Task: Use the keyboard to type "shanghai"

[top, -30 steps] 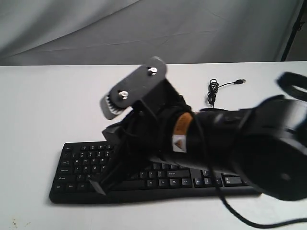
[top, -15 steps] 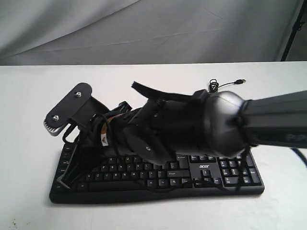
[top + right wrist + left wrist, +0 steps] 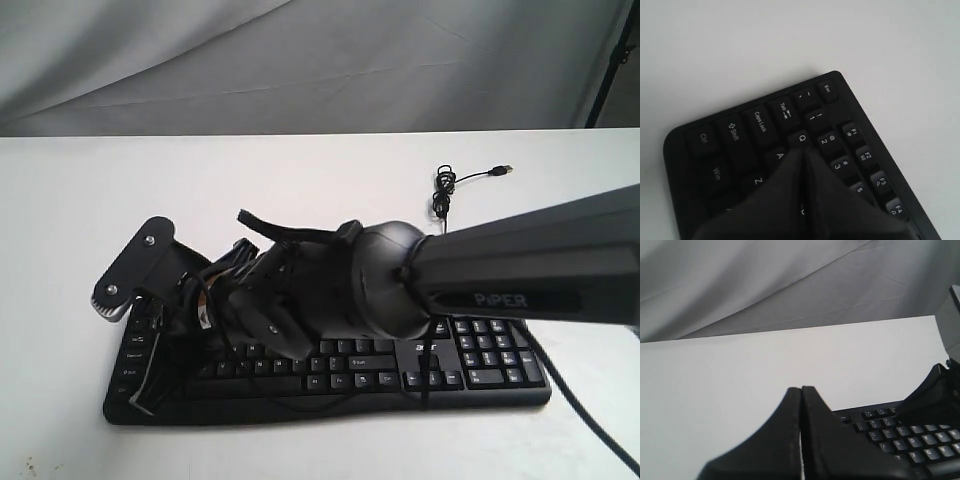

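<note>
White table (image 3: 60, 220) holds your keyboard (image 3: 480, 360). Your right gripper (image 3: 802, 147), fingers pressed together and empty, has its tip between Q and A; your left gripper (image 3: 801, 390) is likewise closed, empty.

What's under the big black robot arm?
The black keyboard lies under the right arm. Its number pad and left-edge keys show; the middle letter keys are covered.

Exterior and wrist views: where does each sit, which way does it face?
Exterior: off the arms, facing across the table toward the grey backdrop; right arm reaches over the keyboard to its left end.
Left wrist: behind the shut left hand, facing across the table toward the backdrop.
Right wrist: behind the shut right hand, looking down on the Q key and A key.
Shared: keyboard in all three.
</note>
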Available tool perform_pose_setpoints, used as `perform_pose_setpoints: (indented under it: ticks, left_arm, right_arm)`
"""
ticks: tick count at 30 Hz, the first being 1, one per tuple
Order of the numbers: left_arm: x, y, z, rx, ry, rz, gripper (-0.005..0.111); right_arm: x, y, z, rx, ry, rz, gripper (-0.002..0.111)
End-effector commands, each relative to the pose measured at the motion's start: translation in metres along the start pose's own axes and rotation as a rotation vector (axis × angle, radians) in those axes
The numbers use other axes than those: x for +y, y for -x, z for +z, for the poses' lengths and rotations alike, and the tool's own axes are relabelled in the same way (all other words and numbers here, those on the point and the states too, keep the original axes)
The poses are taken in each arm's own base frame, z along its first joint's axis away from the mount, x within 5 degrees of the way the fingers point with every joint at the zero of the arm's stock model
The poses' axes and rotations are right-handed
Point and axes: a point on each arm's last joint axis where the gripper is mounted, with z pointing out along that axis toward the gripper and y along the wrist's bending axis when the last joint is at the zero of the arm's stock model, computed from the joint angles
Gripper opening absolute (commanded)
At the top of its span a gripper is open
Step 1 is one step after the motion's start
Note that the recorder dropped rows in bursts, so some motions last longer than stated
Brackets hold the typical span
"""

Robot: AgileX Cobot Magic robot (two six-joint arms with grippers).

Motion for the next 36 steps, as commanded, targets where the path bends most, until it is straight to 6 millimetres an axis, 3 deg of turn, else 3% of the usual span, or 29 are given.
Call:
perform_pose_setpoints:
  ticks: [1,36]
  left_arm:
    - [0.0,-0.001,0.0,-0.002,-0.003,-0.002,0.0]
    - [0.0,-0.001,0.0,-0.002,-0.003,-0.002,0.0]
  right_arm:
    - [0.002,-0.002,0.01,-0.024,0.0,0.001,0.0]
    - [0.008,-0.027,0.039,0.029,0.015,-0.081,0.0]
